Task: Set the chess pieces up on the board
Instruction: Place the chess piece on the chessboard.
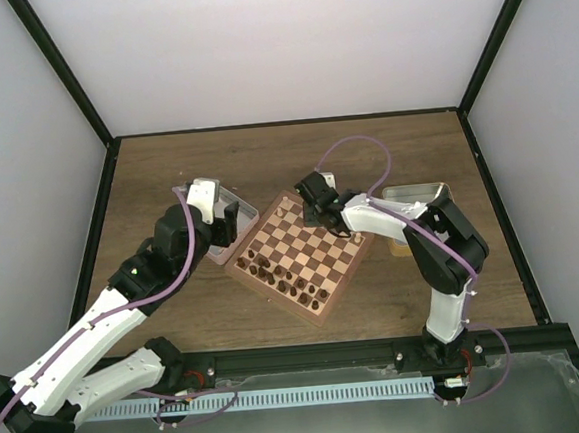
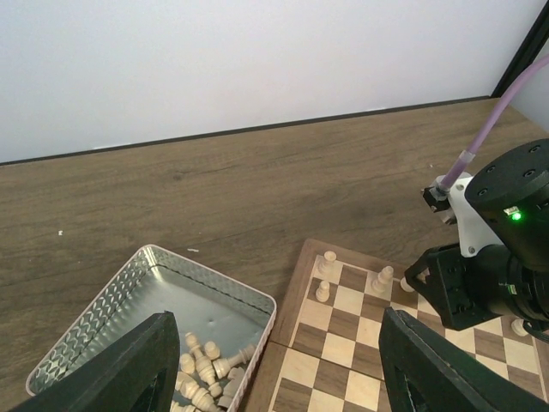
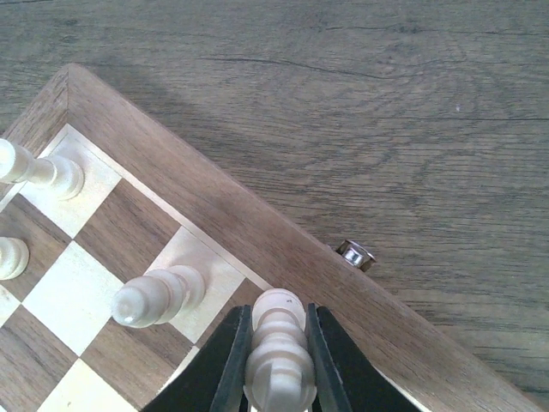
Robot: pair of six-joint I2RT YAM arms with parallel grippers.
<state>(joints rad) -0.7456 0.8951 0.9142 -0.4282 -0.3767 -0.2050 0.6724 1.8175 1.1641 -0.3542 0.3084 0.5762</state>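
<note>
Right end effector (image 3: 276,365) over board (image 3: 257,249), pinching chess piece (image 3: 276,322)

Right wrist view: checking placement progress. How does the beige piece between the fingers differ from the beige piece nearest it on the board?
The gripped piece is clamped in the right gripper; the neighbouring piece stands free on a light square. The gripped piece shows stacked rings under its top; the neighbouring piece has a smooth rounded head. Both are light beige, near the rim of the board.
</note>
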